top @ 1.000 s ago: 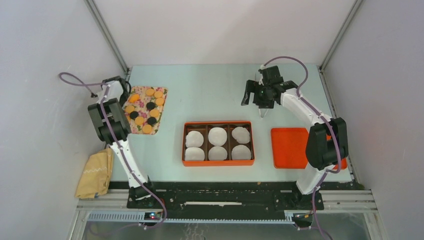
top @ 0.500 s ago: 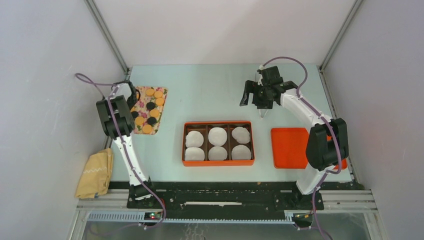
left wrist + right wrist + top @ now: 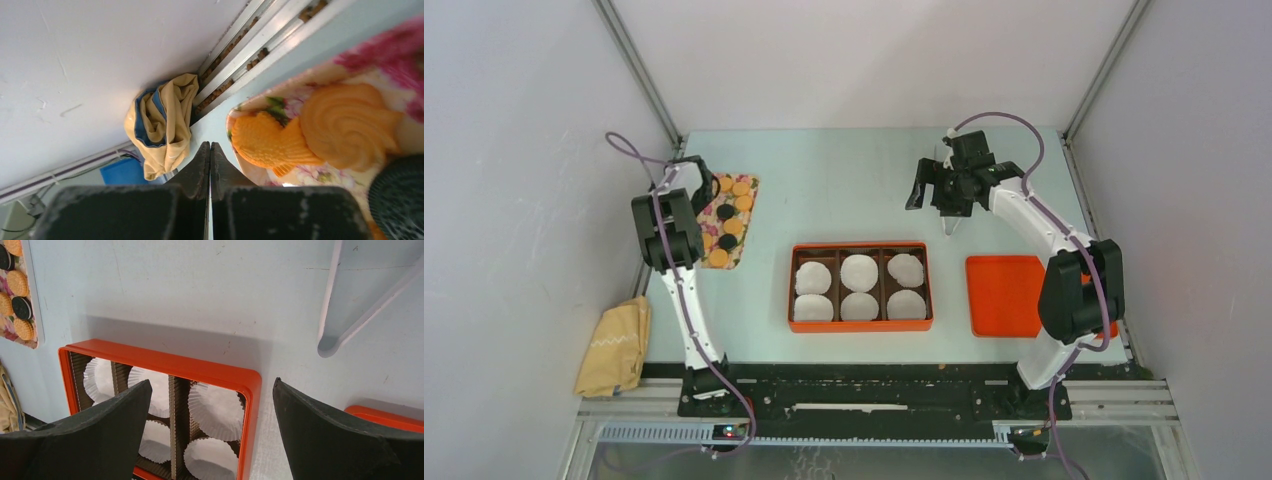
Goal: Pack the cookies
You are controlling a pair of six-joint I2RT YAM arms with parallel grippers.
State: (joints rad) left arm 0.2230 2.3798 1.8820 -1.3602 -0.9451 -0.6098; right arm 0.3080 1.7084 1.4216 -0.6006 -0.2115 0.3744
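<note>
Orange-tan and black cookies (image 3: pixel 734 227) lie on a floral tray (image 3: pixel 749 180) at the far left. My left gripper (image 3: pixel 696 190) is low over the tray's left side and hides some cookies. In the left wrist view its jaws (image 3: pixel 210 146) are shut and empty, next to two orange cookies (image 3: pixel 267 141) and a black cookie (image 3: pixel 402 192). My right gripper (image 3: pixel 944 195) hangs open and empty above the table beyond the orange box (image 3: pixel 860 246). The right wrist view shows the gripper (image 3: pixel 211 382) open over the box rim (image 3: pixel 165 357) and the distant cookies (image 3: pixel 17 282).
The box holds several white paper cups (image 3: pixel 859 271) in brown dividers. An orange lid (image 3: pixel 1004 295) lies right of the box. A yellow cloth (image 3: pixel 614 345) lies off the table's left near corner. A white angular piece (image 3: pixel 345 310) lies on the table by my right gripper.
My left arm has swung right and farther out, from the tray's left edge to over the tray, hiding its left column of cookies. The right arm has barely moved.
</note>
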